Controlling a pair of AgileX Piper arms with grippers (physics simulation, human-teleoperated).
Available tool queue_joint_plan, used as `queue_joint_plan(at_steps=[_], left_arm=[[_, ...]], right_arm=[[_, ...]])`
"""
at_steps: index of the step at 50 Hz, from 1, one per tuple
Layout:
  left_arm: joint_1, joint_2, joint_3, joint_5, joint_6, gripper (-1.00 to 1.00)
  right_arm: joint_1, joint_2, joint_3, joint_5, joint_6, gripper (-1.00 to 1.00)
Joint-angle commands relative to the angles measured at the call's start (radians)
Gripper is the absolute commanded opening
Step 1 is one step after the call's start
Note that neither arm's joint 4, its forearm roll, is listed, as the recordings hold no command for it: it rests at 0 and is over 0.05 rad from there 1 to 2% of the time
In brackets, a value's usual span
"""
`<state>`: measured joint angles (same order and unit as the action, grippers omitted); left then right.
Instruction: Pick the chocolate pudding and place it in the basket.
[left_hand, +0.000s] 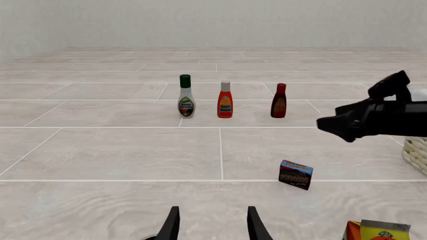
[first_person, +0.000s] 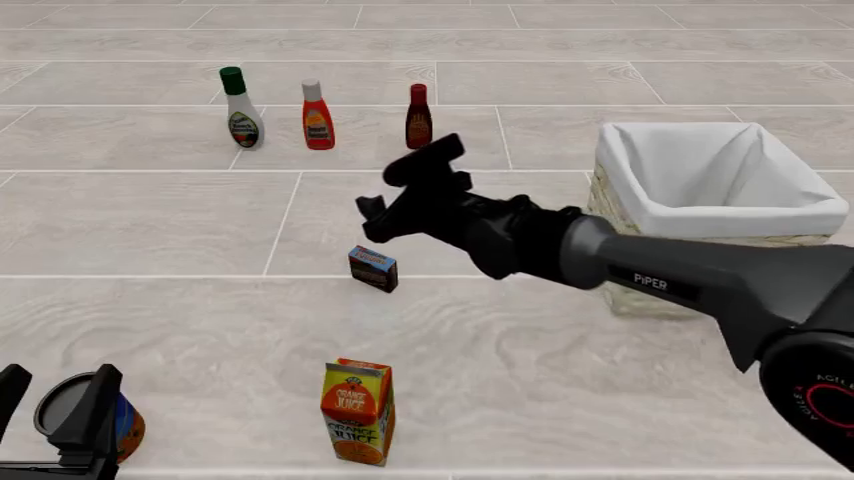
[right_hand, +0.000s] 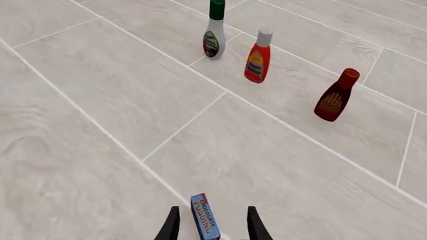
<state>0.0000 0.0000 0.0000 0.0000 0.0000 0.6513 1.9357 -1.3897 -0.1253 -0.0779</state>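
Observation:
The chocolate pudding (first_person: 374, 268), a small dark carton with a blue and red edge, stands on the tiled surface left of the basket (first_person: 638, 298). In the left wrist view the chocolate pudding (left_hand: 295, 174) shows its dark face. My right gripper (first_person: 370, 222) hovers just above it, open. In the right wrist view the chocolate pudding (right_hand: 205, 218) shows edge-on between the fingers of the right gripper (right_hand: 213, 226), which do not touch it. My left gripper (left_hand: 213, 227) is open and empty, low at the near left (first_person: 54, 398).
An orange juice carton (first_person: 358, 411) stands near the front edge. A white dressing bottle (first_person: 242, 108), an orange bottle (first_person: 316, 115) and a dark red bottle (first_person: 419, 117) line up at the back. A round can (first_person: 83, 424) lies under the left gripper.

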Motion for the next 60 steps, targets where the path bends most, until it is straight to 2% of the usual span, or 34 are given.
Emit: queue_joint_plan(at_steps=[1,15,19,29,31,60], left_arm=[[0.0,0.0,0.0,0.0,0.0,1.0],[0.0,0.0,0.0,0.0,0.0,1.0],[0.0,0.0,0.0,0.0,0.0,1.0],[0.0,0.0,0.0,0.0,0.0,1.0],[0.0,0.0,0.0,0.0,0.0,1.0],[0.0,0.0,0.0,0.0,0.0,1.0]], right_arm=[[0.007,0.027,-0.051,0.062,-0.012,1.0],[0.016,0.052,-0.1,0.121,-0.021,1.0],[0.027,0.072,-0.136,0.165,-0.011,1.0],[0.035,0.096,-0.168,0.194,-0.012,1.0],[0.038,0.107,-0.182,0.21,0.004,1.0],[0.032,0.168,-0.203,0.206,0.013,1.0]])
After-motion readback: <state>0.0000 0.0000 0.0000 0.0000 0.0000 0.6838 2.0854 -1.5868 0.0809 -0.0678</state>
